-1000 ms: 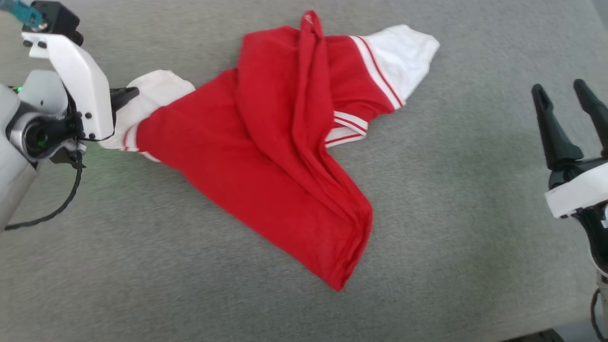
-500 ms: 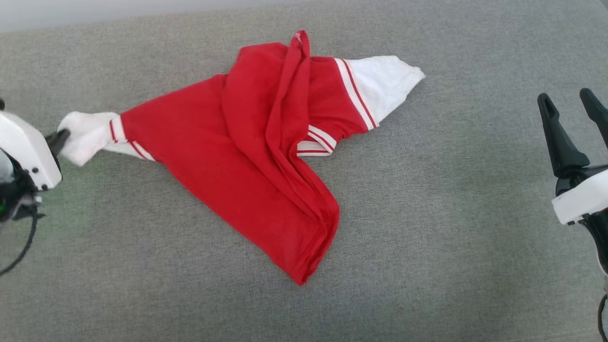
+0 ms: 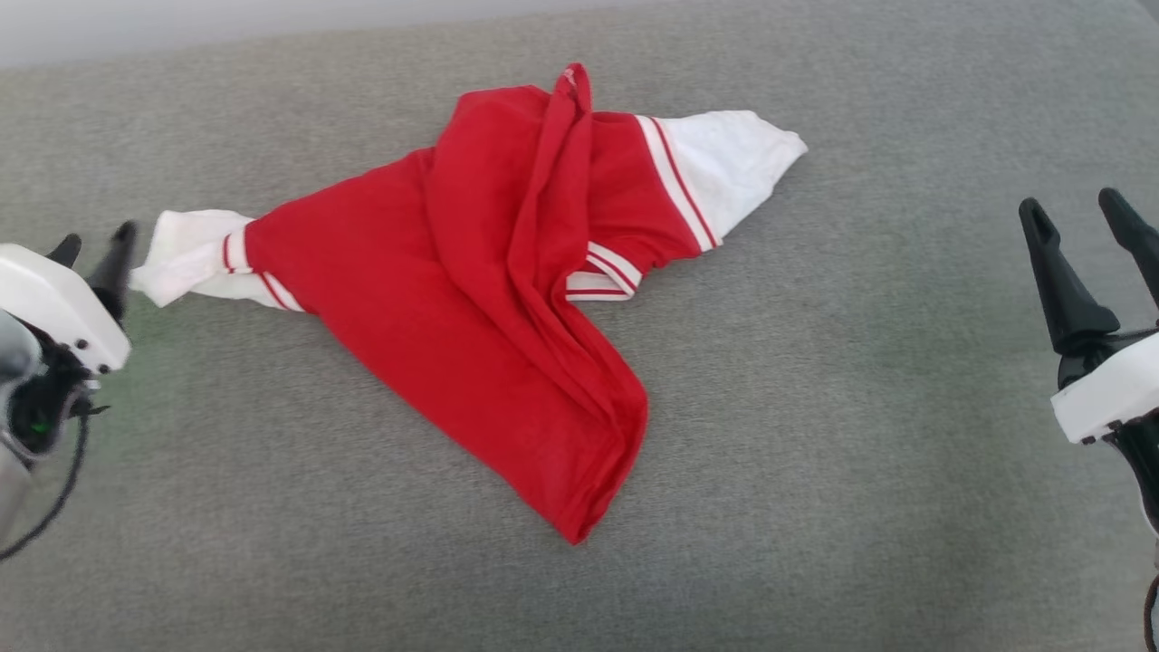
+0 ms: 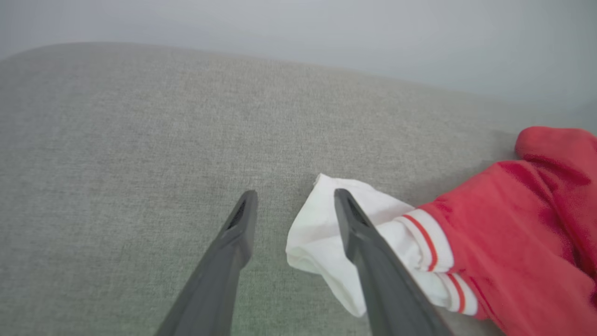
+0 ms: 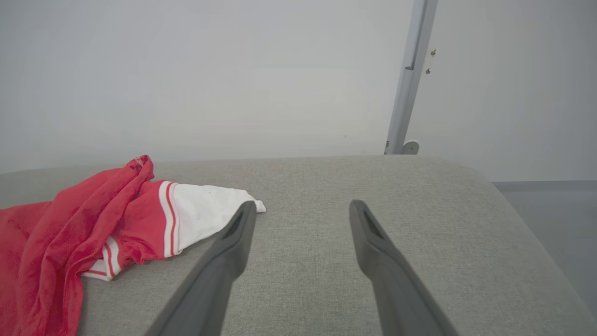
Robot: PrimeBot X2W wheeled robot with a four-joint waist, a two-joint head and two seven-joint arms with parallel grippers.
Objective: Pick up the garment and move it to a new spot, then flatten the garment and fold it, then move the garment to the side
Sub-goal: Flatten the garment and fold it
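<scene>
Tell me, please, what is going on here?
A two-armed robot is working on a crumpled red jersey-style shirt with white sleeves, lying unfolded on a grey fabric surface. Its left end effector is open beside one white sleeve, gripping nothing. The right end effector hovers open, off to the shirt's other side, apart from it.

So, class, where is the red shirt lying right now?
In the head view the shirt lies crumpled mid-way across the grey fabric surface, one white sleeve close by the left gripper, far from the right gripper.
</scene>
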